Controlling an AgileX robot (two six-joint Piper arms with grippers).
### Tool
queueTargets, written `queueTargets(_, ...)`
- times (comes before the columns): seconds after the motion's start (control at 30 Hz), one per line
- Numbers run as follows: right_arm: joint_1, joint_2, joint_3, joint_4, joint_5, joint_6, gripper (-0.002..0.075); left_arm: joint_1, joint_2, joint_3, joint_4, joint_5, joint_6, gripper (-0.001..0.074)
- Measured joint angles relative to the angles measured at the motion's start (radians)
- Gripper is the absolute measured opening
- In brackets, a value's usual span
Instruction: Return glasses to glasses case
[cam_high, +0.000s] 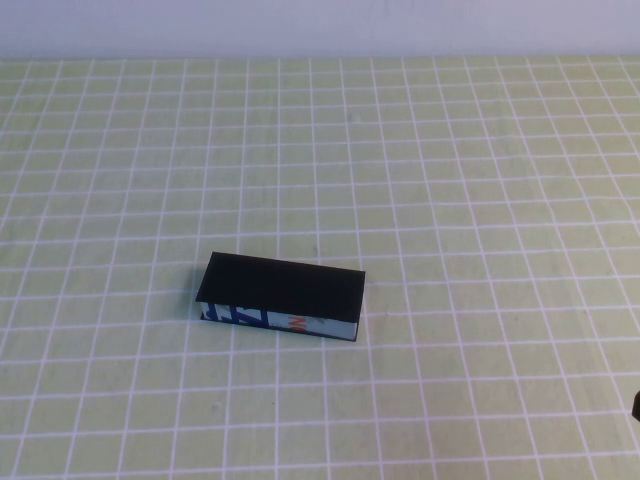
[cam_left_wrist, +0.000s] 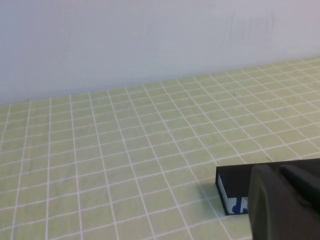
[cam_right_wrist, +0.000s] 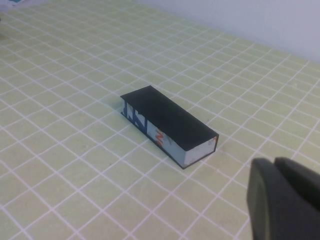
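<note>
Glasses case: a flat black rectangular box (cam_high: 284, 294) with its flap lid shut flat on top. It lies on the table a little left of centre in the high view, its long axis running across that view and slightly skewed, the right end nearer the robot.
Printed side: the long side facing the robot is white with blue and orange-red print; it shows in the high view and in the right wrist view (cam_right_wrist: 167, 123).
Case in left wrist view: one short end and a corner of the box (cam_left_wrist: 235, 187) show, partly hidden behind the gripper part.
Glasses: no pair of black-framed glasses shows in any view; with the lid down, the inside of the case cannot be seen.
Table: a pale yellow-green cloth with a white grid of squares (cam_high: 470, 180) covers the whole surface; the case rests directly on it. A plain pale wall (cam_left_wrist: 150, 40) rises behind the far edge.
Left gripper: only a dark rounded part (cam_left_wrist: 285, 202) shows at the edge of its own wrist view, close in front of the case's end. It is shut and holds nothing.
Right gripper: a dark rounded part (cam_right_wrist: 282, 200) shows in its wrist view, clear of the case and nearer the camera. A small dark bit also shows at the right edge of the high view (cam_high: 636, 405). It is shut and empty too.
</note>
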Motion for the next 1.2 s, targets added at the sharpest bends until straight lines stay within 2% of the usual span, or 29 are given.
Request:
queueTargets(0.3,0.000,0.000,0.000,0.000,0.006,0.000,-0.0018,0.050,-0.108,0.178,0.039,-0.170,0.009,-0.0004)
queueTargets(0.77,0.000,0.000,0.000,0.000,0.022,0.000,-0.0018,0.046,-0.143,0.480,0.092,-0.178,-0.119,-0.0004)
queueTargets(1.2,0.000,0.000,0.000,0.001,0.022,0.000,-0.0018,0.046,-0.143,0.497,0.094,-0.223,-0.123,-0.0004)
